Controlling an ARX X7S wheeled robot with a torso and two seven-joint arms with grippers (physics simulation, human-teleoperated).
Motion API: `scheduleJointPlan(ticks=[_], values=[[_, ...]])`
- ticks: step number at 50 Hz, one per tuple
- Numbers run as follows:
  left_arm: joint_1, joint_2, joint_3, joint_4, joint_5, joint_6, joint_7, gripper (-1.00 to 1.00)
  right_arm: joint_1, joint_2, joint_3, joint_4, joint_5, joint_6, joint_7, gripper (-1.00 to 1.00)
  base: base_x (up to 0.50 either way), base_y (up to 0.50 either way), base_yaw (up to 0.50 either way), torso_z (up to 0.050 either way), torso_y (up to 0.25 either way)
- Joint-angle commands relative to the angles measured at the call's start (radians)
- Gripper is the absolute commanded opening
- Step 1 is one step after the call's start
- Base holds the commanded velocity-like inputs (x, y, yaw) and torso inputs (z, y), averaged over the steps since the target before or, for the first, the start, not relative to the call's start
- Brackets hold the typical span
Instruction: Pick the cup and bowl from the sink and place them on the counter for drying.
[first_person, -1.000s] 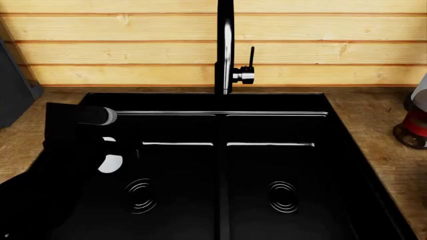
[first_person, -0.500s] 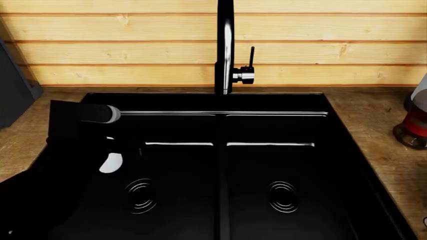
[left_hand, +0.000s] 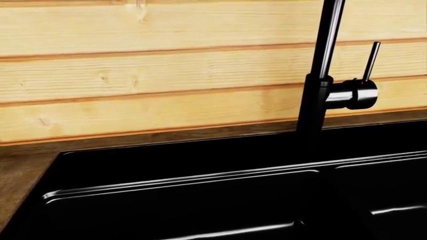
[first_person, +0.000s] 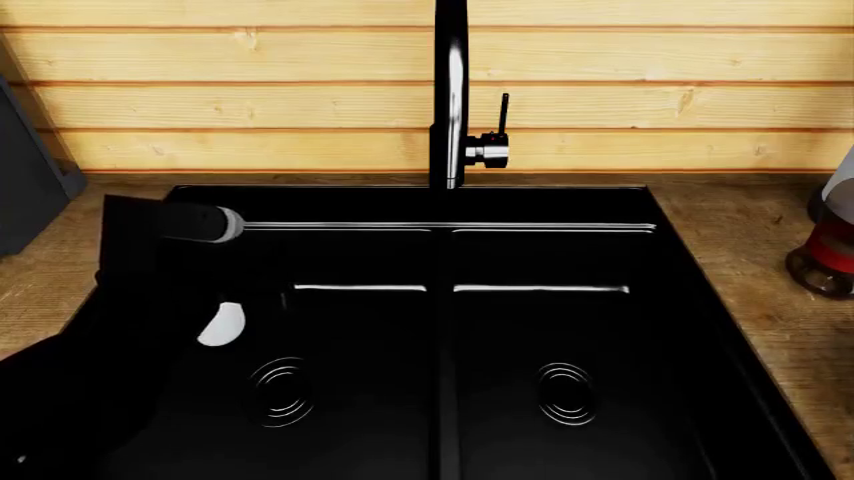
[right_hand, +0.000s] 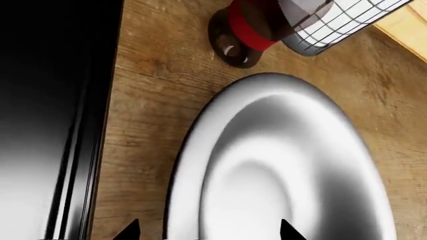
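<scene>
Your left gripper (first_person: 200, 305) sits low in the left basin of the sink (first_person: 681, 300), one white cup (first_person: 223, 324) showing beside its dark body; whether its jaws grip the cup or gape, you cannot tell. Your right gripper (right_hand: 207, 232) shows only two dark fingertips (right_hand: 290, 231) spread at either side of the left rim of the one silver-grey bowl (right_hand: 280, 165), which lies on the counter (right_hand: 147, 115) just beside the sink's edge. You have two drains, one faucet (first_person: 451, 90), and one wire-patterned cylinder (right_hand: 333, 25) on a red-banded base near the bowl.
</scene>
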Motion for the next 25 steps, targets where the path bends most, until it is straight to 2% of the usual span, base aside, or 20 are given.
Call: scheduleJointPlan(ticks=[1, 6, 10, 15, 22, 25], values=[[-0.009, 0.001, -0.010, -0.005, -0.008, -0.002, 0.008, 1.00, 0.049, -0.029, 0.056, -0.004, 0.149, 0.007, 0.073, 1.00, 0.00, 0.00, 0.00, 0.000, 0.000], [0.000, -0.006, -0.018, 0.004, -0.015, -0.002, 0.008, 1.00, 0.060, -0.044, 0.072, 0.002, 0.182, -0.019, 0.067, 1.00, 0.00, 0.00, 0.00, 0.000, 0.000], [0.003, -0.010, -0.017, 0.000, -0.015, 0.001, 0.012, 1.00, 0.053, -0.049, 0.087, -0.005, 0.193, -0.119, 0.033, 1.00, 0.00, 0.00, 0.00, 0.000, 0.000], [-0.025, -0.003, -0.004, -0.004, -0.015, -0.014, 0.000, 1.00, 0.022, -0.069, 0.103, -0.041, 0.185, -0.309, -0.027, 1.00, 0.00, 0.00, 0.00, 0.000, 0.000], [-0.030, -0.006, -0.003, -0.002, -0.019, -0.022, -0.006, 1.00, -0.020, -0.117, 0.127, -0.117, 0.245, -0.560, 0.002, 1.00, 0.00, 0.00, 0.00, 0.000, 0.000], [-0.043, 0.001, 0.010, -0.009, -0.015, -0.030, -0.016, 1.00, -0.055, -0.161, 0.129, -0.143, 0.197, -0.678, 0.032, 1.00, 0.00, 0.00, 0.00, 0.000, 0.000]])
